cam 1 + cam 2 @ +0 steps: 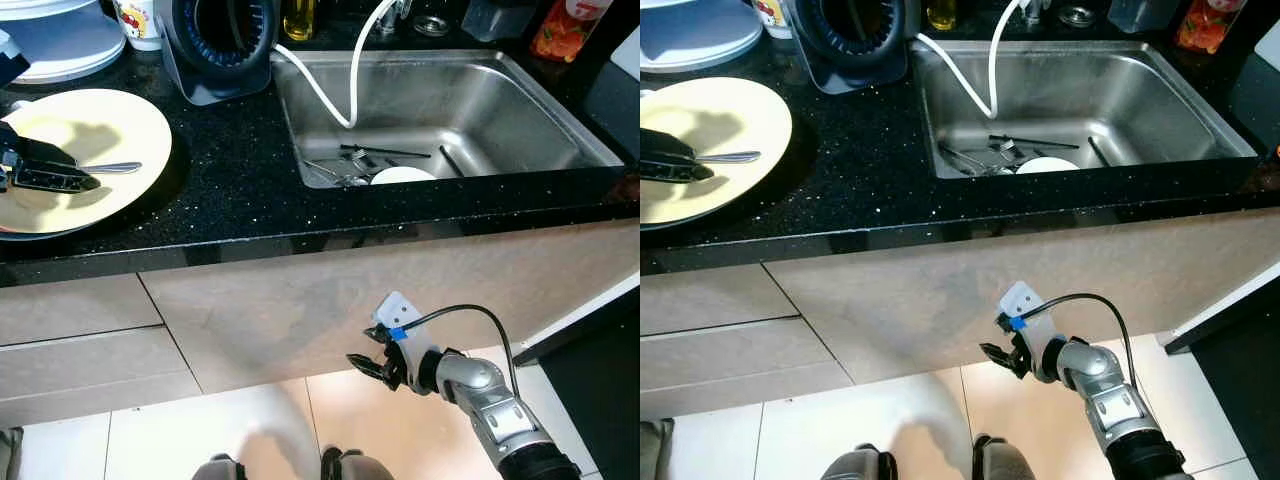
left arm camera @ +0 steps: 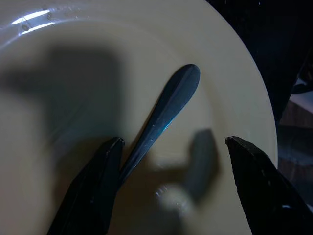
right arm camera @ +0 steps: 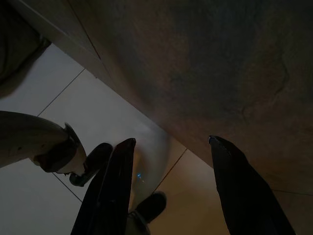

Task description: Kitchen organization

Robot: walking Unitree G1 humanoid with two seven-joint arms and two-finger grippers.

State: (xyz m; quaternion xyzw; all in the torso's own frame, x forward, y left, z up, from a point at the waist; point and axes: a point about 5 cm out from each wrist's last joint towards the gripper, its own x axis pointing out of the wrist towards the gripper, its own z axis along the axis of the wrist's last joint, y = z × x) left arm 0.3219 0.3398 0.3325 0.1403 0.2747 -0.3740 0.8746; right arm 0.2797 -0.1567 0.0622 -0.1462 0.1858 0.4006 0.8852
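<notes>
A cream plate (image 1: 110, 120) lies on the black counter (image 1: 230, 190) at the left, and a metal utensil (image 1: 115, 168) rests on it. My left gripper (image 1: 85, 173) hovers low over the plate, open. In the left wrist view the utensil handle (image 2: 168, 105) runs between the fingers, close beside one finger (image 2: 95, 186); I cannot tell whether they touch. My right gripper (image 1: 368, 358) hangs open in front of the cabinet, below the counter, holding nothing.
A steel sink (image 1: 480, 100) to the right holds loose cutlery (image 1: 350, 165), a white dish (image 1: 402, 176) and a white hose (image 1: 352, 70). A black appliance (image 1: 220, 40), a cup (image 1: 140, 20) and an orange bottle (image 1: 565, 30) stand at the back. Pale drawers and tiled floor lie below.
</notes>
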